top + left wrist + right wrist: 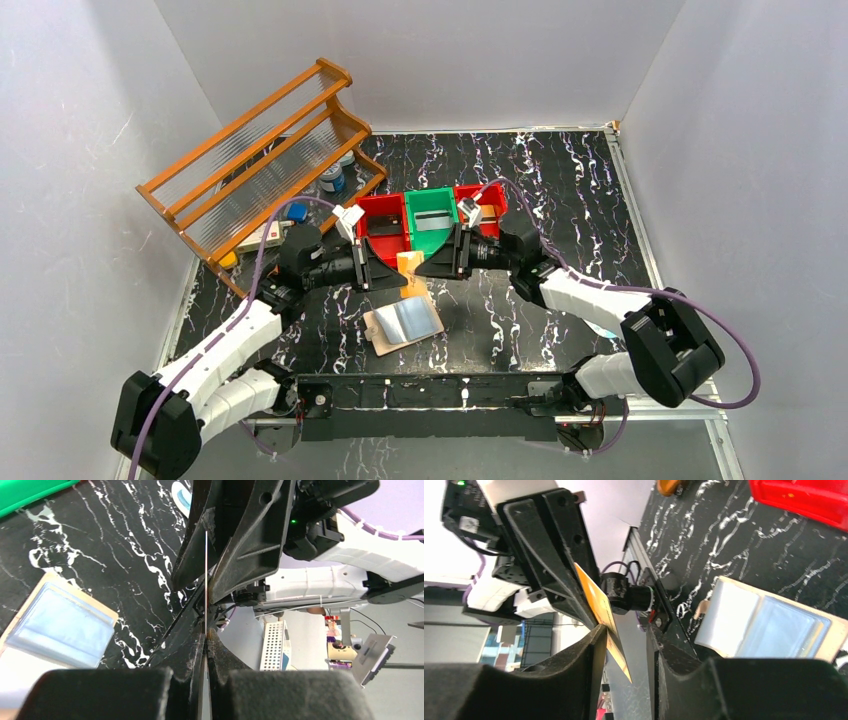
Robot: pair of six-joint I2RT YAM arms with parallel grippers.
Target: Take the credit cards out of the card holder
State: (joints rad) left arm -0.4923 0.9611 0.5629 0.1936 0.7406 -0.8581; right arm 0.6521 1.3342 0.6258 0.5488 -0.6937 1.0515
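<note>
Left gripper [392, 270] pinches the orange card [409, 262] on edge, above the table. Right gripper [624, 640] straddles the card, jaws parted, gap on one side. Holder [403, 322] lies open nearby.

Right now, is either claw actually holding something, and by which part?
The left claw pinches the orange card by one end. The right claw straddles the other end, a gap showing beside one finger.

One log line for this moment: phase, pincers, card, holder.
phase: handover in air | left pincer: shut on orange card | right pincer: open around it | holder: open on table
</note>
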